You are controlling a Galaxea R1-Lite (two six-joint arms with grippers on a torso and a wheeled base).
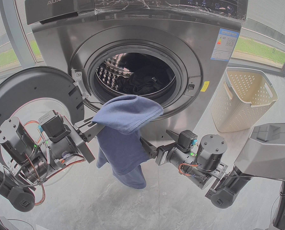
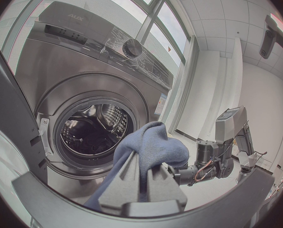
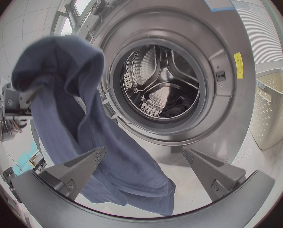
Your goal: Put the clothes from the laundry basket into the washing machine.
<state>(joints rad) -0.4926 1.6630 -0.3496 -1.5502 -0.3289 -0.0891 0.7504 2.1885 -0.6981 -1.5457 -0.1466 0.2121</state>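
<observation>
The washing machine's round door [image 1: 30, 90] is swung fully open on my far left. Just in front of it, my left gripper [image 1: 96, 125] is clamped on a blue garment [image 1: 126, 125], its fingers [image 2: 128, 178] pinched onto a fold near the top. From there the cloth bunches in a rounded hump over the fingertips and level with the lower lip of the drum opening, outside the machine. The rest hangs straight down in a long drape that stops above the floor [image 1: 168, 205].

Behind the garment, the washing machine [image 1: 193, 45] faces me with its drum [image 1: 117, 74] exposed. A dark heap of clothes [image 1: 142, 80] lies at the bottom of the drum toward its right side.

My right gripper [image 1: 153, 136] is low in front of the machine, below the door opening, with its jaws spread wide and holding nothing. One finger [image 3: 81, 168] sits right by the hanging part of the blue garment — I cannot tell whether it touches the cloth — and the other finger [image 3: 211, 171] is well apart from it.

Farthest right, the cream laundry basket [image 1: 244, 99] stands on the floor just beside the machine's right side, leaning a little.
</observation>
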